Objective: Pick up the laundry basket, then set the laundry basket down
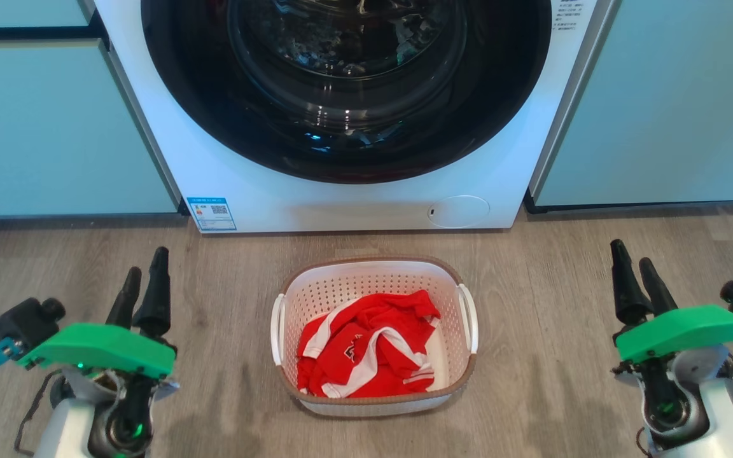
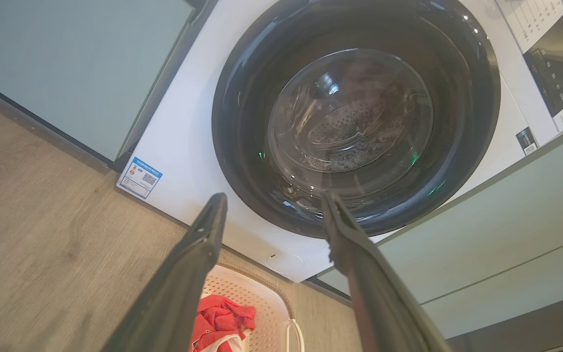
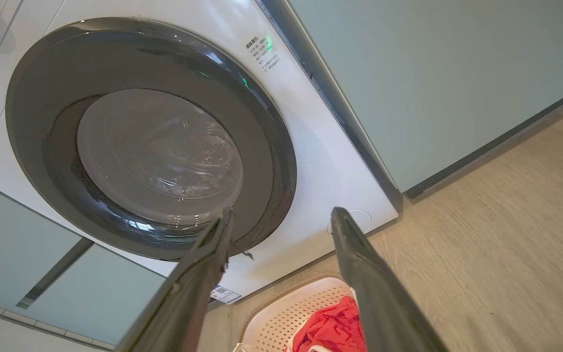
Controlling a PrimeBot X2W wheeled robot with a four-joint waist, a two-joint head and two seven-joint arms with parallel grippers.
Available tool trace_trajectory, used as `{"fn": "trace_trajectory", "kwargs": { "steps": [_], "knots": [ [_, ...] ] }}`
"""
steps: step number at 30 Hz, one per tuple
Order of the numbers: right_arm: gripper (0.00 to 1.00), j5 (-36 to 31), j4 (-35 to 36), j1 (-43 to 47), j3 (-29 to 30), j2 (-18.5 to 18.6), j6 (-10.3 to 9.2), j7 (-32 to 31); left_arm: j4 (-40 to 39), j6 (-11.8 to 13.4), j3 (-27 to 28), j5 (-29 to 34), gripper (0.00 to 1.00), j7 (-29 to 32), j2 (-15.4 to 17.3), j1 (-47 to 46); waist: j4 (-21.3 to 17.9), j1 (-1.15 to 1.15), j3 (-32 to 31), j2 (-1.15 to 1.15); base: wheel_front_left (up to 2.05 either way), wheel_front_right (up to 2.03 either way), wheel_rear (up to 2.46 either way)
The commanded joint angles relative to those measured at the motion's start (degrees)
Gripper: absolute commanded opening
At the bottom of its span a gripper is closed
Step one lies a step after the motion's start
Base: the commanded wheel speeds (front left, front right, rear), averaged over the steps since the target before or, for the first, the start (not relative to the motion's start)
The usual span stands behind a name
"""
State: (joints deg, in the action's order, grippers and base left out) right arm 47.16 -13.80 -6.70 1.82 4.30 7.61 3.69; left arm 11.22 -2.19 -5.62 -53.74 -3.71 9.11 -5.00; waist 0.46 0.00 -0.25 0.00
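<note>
The laundry basket (image 1: 376, 283) rests on the wood floor in front of the washing machine, white and perforated with a brown rim and a white loop handle on each side. A red and white garment (image 1: 366, 346) lies inside it. My left gripper (image 1: 144, 273) hovers open well to the basket's left, nothing between its fingers. My right gripper (image 1: 634, 264) hovers open well to the right, also empty. The left wrist view catches the basket (image 2: 262, 298) low between the fingers of the gripper (image 2: 271, 203). In the right wrist view the basket (image 3: 286, 313) shows at the bottom, below the gripper (image 3: 281, 215).
A white front-loading washing machine (image 1: 354, 203) with a dark round door (image 1: 347, 83) stands just behind the basket. Pale green cabinet fronts (image 1: 55, 127) flank it on both sides. Bare wood floor (image 1: 226, 381) lies between each gripper and the basket.
</note>
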Motion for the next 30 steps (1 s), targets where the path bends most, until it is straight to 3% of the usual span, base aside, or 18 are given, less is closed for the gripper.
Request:
{"fn": "trace_trajectory", "kwargs": {
  "steps": [1, 30],
  "knots": [
    [1.0, -1.89, 2.4, -3.1, -0.82, 1.17, -0.06, 0.78, -2.41, 0.27, 0.59, 1.62, 1.0, -0.61, 1.83, -3.55, 0.0, 0.0, -0.01, 0.0, 0.0, 0.0, 0.0],
    [1.0, -26.22, -3.84, -3.58, -3.35, 0.6, -0.09, 5.76, -1.06, 4.75, -5.31, 20.34, 1.0, -5.46, 5.26, -2.24, 0.01, 0.0, 0.08, 0.0, 0.0, 0.0, 0.0]
  ]
}}
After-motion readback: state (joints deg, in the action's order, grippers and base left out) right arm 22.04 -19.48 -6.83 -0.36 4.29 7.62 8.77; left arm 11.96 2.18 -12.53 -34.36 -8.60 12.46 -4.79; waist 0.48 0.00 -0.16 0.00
